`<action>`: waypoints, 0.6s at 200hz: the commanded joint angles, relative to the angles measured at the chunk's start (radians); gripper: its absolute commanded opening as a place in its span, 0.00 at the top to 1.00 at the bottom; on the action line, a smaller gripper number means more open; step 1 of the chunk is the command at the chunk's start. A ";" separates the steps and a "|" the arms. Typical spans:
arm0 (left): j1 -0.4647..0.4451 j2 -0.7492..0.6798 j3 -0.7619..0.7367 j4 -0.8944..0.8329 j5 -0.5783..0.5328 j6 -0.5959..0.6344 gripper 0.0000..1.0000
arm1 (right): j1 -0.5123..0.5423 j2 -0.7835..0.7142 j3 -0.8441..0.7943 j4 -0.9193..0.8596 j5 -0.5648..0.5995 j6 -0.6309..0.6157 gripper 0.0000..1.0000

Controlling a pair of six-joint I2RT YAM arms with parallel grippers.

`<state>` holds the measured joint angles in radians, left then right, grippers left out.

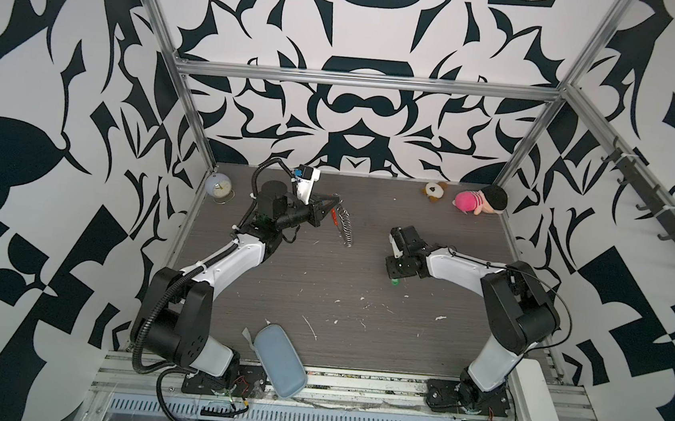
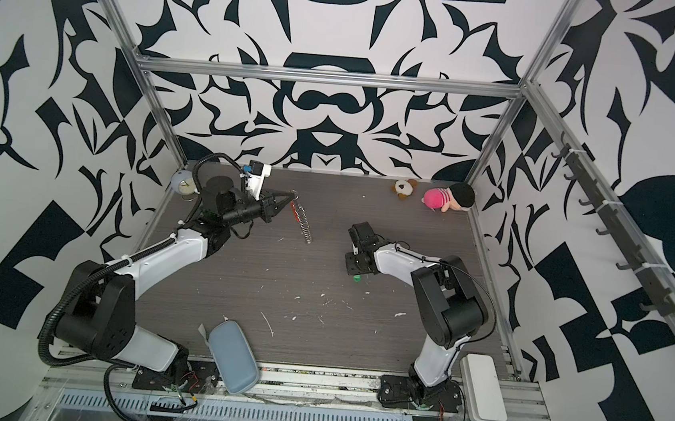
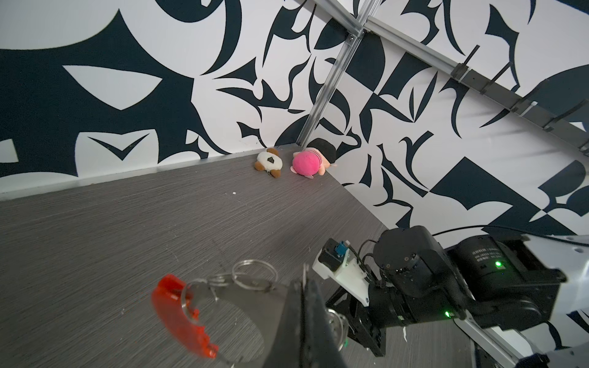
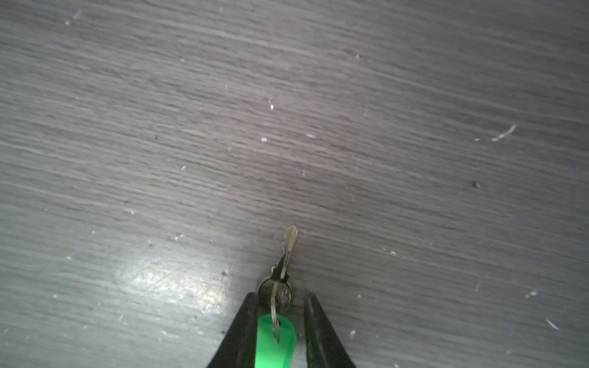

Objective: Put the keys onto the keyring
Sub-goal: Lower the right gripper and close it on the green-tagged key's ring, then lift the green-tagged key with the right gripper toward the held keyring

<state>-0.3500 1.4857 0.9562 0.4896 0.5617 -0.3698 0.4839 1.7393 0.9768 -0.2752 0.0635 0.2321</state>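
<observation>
Our right gripper, fingers parted, straddles the keys, blade pointing ahead, well right of the keyring clenched by our left gripper.

You see a round pale blue clock far left, a brown-and-white soft toy by a pink soft doll far right.

In both top views the keys show only as a green speck at 6 o'clock of the right gripper, which hides the rest. In the right wrist view their tag runs off the picture's edge. In the left wrist view the keyring is blurred, part hidden behind the left gripper.
</observation>
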 commanded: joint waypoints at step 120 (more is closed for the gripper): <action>-0.002 -0.050 0.000 0.029 -0.002 -0.011 1.00 | -0.002 -0.025 -0.017 0.011 -0.016 0.001 0.78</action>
<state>-0.3500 1.4696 0.9562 0.4892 0.5610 -0.3740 0.4839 1.7184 0.9600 -0.2733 0.0513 0.2329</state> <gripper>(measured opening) 0.039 0.229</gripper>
